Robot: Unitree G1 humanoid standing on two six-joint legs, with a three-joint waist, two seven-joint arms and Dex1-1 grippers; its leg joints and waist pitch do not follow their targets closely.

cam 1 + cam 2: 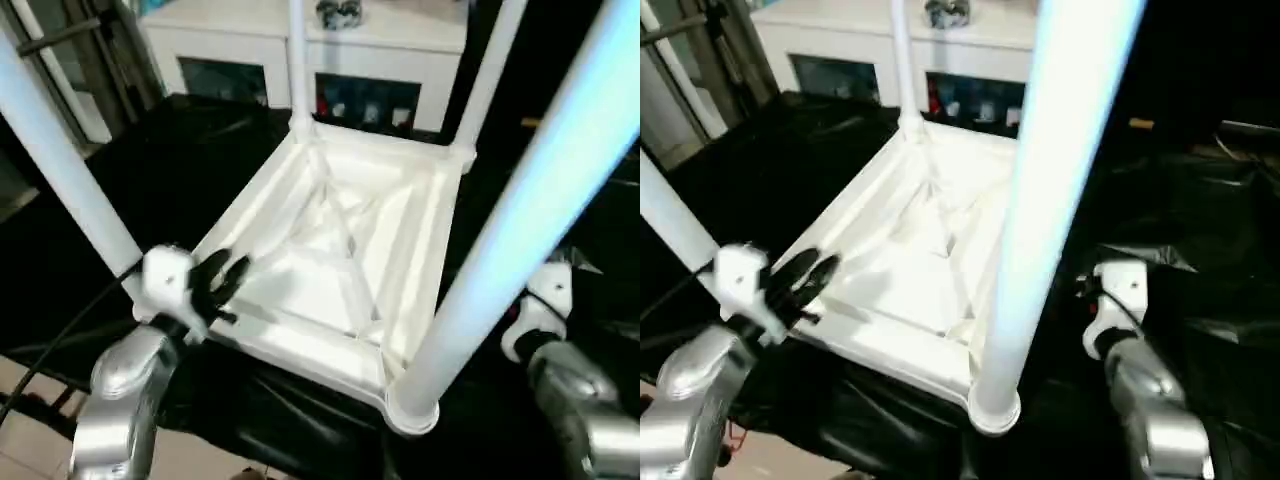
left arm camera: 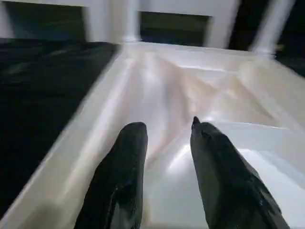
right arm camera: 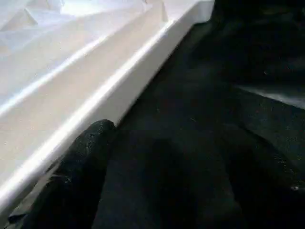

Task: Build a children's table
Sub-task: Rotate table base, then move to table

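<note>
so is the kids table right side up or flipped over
Flipped over: the children's table lies top-down on the black-draped work table, ribbed underside showing, its legs standing up from the corner sockets.

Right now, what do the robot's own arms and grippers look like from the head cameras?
Both forearms are rounded, silver metal. The left forearm ends in a white boxy wrist block carrying the left gripper, two glossy black tapered fingers. A thin black cable trails from that wrist. The right forearm ends in a white wrist housing with a small red detail.
</note>
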